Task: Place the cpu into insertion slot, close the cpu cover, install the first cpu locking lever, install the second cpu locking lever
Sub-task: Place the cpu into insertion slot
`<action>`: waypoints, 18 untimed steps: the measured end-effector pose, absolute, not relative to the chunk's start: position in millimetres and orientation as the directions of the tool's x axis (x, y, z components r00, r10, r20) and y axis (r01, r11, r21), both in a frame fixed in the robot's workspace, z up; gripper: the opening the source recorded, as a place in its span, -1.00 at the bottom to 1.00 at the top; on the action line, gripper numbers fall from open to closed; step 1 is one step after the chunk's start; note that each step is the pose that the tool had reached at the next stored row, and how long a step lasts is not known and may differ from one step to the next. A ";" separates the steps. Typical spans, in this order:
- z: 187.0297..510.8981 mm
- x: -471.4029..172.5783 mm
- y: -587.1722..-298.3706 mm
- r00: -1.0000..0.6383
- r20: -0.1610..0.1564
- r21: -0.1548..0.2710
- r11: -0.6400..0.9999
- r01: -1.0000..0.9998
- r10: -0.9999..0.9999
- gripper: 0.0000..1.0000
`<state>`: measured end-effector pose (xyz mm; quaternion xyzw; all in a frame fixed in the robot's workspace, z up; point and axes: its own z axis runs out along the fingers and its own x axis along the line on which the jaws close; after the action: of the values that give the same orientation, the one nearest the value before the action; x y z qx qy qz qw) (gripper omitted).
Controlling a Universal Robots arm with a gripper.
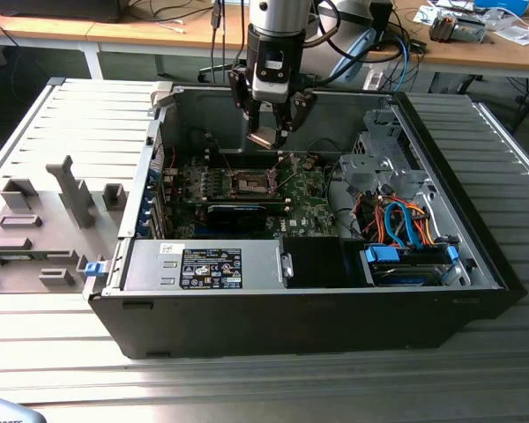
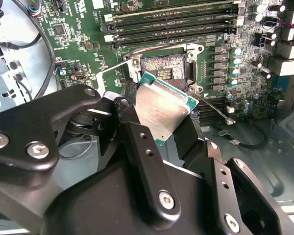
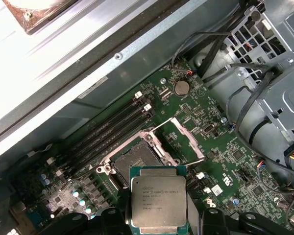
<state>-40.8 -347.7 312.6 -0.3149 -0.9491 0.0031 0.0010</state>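
Holding the cpu [image 3: 158,203] clamped in the gripper [image 1: 266,132] and hovering above the green motherboard [image 3: 235,156], over the bare insertion slot [image 3: 134,156] with the cpu cover [image 3: 190,138] flipped open beside it.

cpu [image 2: 161,105]: gripped edges hidden behind my fingers [image 2: 142,147], second wrist view; insertion slot [image 3: 137,156]: one corner covered by cpu, first wrist view.

Inside the open computer case [image 1: 291,326] on the ribbed grey counter [image 1: 247,388], the jaws clasp the cpu [image 1: 263,138], tilted, in the air. The insertion slot [image 1: 249,183] on the green motherboard [image 1: 310,216] lies at its six o'clock, apart from it. Blue and orange cables [image 1: 406,225] bunch at the slot's four o'clock.
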 end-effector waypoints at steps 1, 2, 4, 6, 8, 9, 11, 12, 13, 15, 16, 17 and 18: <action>312.6 -40.8 -347.7 -0.801 0.000 -0.007 0.801 0.599 0.599 0.09; 312.6 -40.9 -347.7 -0.800 0.000 -0.007 0.800 0.599 0.599 0.09; 312.6 -40.8 -347.7 -0.799 0.000 -0.007 0.799 0.601 0.601 0.09; 312.6 -40.8 -347.7 -0.799 0.000 -0.007 0.799 0.602 0.602 0.09; 312.6 -40.8 -347.7 -0.798 0.000 -0.007 0.798 0.603 0.603 0.09; 312.6 -40.8 -347.7 -0.798 0.000 -0.007 0.798 0.603 0.603 0.09; 312.6 -40.8 -347.7 -0.797 0.000 -0.007 0.797 0.604 0.604 0.09; 312.6 -40.8 -347.7 -0.797 0.000 -0.007 0.797 0.604 0.604 0.09; 312.6 -40.8 -347.7 -0.797 0.000 -0.007 0.797 0.605 0.605 0.09; 312.6 -40.8 -347.8 -0.796 0.000 -0.007 0.796 0.605 0.606 0.09; 312.6 -40.8 -347.7 -0.796 0.000 -0.007 0.796 0.606 0.606 0.09; 312.6 -40.8 -347.7 -0.795 0.000 -0.007 0.795 0.606 0.606 0.09; 312.6 -40.8 -347.7 -0.795 0.000 -0.007 0.795 0.607 0.607 0.09</action>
<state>-40.8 -347.7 312.6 -0.3201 -0.9474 0.0031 0.0011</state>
